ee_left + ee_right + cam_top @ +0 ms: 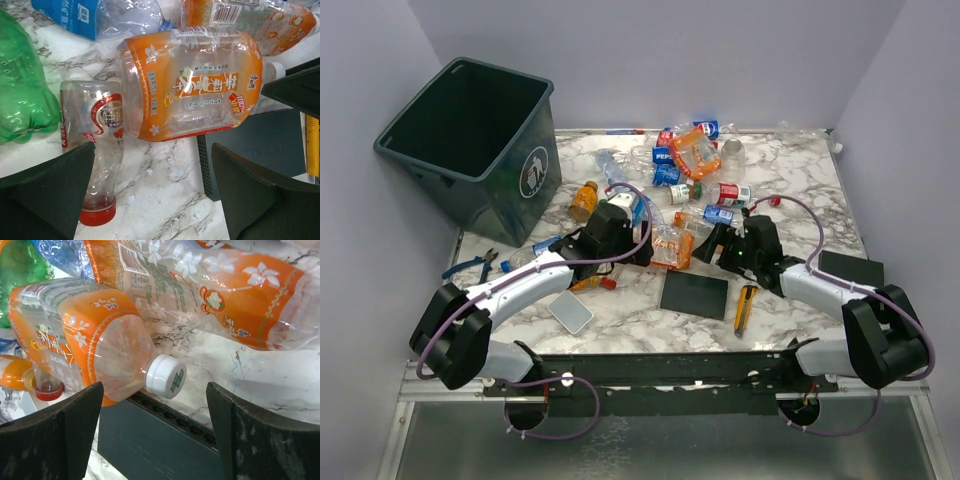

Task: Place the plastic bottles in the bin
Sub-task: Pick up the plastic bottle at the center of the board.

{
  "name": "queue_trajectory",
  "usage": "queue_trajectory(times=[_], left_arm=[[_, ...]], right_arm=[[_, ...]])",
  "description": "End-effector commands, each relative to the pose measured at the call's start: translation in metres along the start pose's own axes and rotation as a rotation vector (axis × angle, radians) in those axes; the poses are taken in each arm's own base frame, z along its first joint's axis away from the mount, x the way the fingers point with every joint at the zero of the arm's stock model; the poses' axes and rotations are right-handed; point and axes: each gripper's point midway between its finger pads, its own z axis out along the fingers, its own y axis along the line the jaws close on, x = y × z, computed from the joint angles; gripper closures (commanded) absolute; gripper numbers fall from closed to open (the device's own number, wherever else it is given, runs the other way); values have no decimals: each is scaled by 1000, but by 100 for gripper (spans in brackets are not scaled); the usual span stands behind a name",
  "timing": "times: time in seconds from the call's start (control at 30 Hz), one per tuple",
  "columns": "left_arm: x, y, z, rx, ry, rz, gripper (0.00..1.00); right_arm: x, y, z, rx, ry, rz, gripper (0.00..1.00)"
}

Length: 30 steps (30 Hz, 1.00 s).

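Bottles [692, 170] lie heaped in the centre and upper middle of the top view, on the worktop [630, 325]. The bin [470, 140] stands upper left, well apart from the heap.

The left tool [154, 167] is spread wide and holds nothing. It hangs over an orange jug [192, 82] filling the middle of its view, with a small red-capped bottle [102, 145] at lower left touching the jug's base. The right tool [155, 390] is also released and empty, and faces the same jug's white cap [166, 376]. The cap is just beyond the black pad [150, 440].

We judge these to be empties: very light, with thin walls that dent under a squeeze and a glossy label that may slip. The jug body looks wide for the jaws, so we'd take it at the neck just behind the cap, the stiffest part. The small bottle is best pinched at its narrow waist. It is round and may roll if nudged.
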Motion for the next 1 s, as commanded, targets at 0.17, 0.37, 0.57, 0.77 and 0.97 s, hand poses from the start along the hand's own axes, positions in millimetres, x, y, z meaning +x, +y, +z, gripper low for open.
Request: queue_trajectory(times=[0.17, 0.37, 0.57, 0.77, 0.97], left_arm=[[19, -16, 16, 75, 91, -45, 1], [25, -18, 19, 83, 111, -41, 2], [29, -19, 21, 89, 124, -32, 3], [31, -22, 22, 96, 128, -23, 4], [31, -26, 21, 111, 127, -16, 6]], right_arm=[[1, 17, 3, -192, -137, 203, 25], [-1, 20, 1, -253, -183, 279, 37], [-1, 16, 6, -258, -204, 329, 34], [-7, 6, 9, -244, -262, 402, 36], [-14, 4, 15, -252, -300, 464, 48]])
